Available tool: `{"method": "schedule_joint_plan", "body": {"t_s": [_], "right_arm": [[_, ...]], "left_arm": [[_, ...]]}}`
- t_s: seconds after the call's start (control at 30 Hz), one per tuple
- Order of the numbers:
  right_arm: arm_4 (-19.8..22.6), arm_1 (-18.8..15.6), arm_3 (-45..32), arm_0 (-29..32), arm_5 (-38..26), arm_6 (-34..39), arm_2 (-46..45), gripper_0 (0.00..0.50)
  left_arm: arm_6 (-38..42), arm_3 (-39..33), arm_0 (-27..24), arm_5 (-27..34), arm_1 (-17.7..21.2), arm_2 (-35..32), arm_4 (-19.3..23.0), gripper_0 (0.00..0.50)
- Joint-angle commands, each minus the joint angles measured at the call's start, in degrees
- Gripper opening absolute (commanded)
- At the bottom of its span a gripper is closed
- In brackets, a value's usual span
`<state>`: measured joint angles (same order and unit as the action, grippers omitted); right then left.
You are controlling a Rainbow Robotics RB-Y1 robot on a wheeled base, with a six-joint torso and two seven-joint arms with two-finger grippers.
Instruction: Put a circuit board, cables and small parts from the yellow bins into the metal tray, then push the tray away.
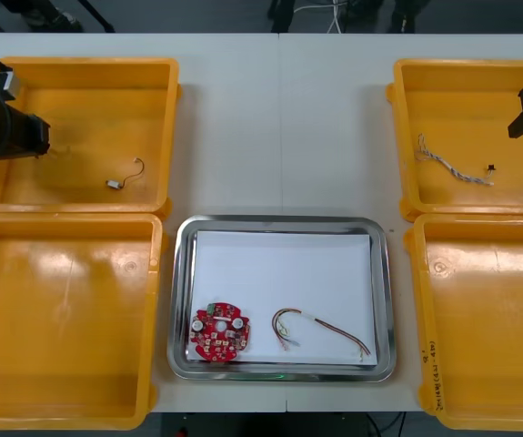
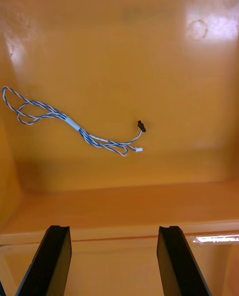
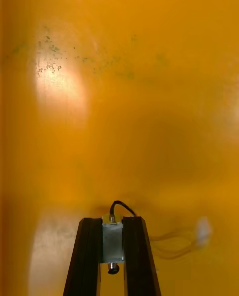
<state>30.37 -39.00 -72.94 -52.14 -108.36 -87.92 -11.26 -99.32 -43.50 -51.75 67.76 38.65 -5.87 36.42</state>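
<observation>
Front: four yellow bins (image 1: 79, 68), one metal tray (image 1: 381, 300). In the tray: one circuit board (image 1: 219, 333) at near-left corner, one red and yellow cable (image 1: 320, 330) by near edge. Scrawl (image 1: 432, 378) on near-right bin rim, unreadable.
Right wrist: right gripper (image 2: 114, 231) spread wide, empty; one blue and white cable (image 2: 82, 133) on bin floor.
Left wrist: left gripper (image 3: 112, 221) clamps one small metal part (image 3: 112, 244); blurred cable (image 3: 184, 239) beside it.
</observation>
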Motion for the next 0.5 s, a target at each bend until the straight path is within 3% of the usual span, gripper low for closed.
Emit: {"method": "schedule_joint_plan", "body": {"t_s": [0.03,0.2,0.5], "right_arm": [[1.0,-2.1,3.4,-5.8,2.0,-3.4,3.6,0.5],[1.3,-1.9,7.1,-7.0,4.7,-9.5,4.0,0.5],[1.5,-0.9,12.3,-7.8,9.6,-21.0,4.3,0.5]], "left_arm": [[-5.4,-4.8,-1.9,4.0,3.2,-3.2,-1.4,0.0],[-2.7,-9.3,-0.8,7.7,3.3,-3.9,-2.9,0.0],[4.6,-24.4,3.3,18.9,2.9,-3.8,-3.8,0.0]]}}
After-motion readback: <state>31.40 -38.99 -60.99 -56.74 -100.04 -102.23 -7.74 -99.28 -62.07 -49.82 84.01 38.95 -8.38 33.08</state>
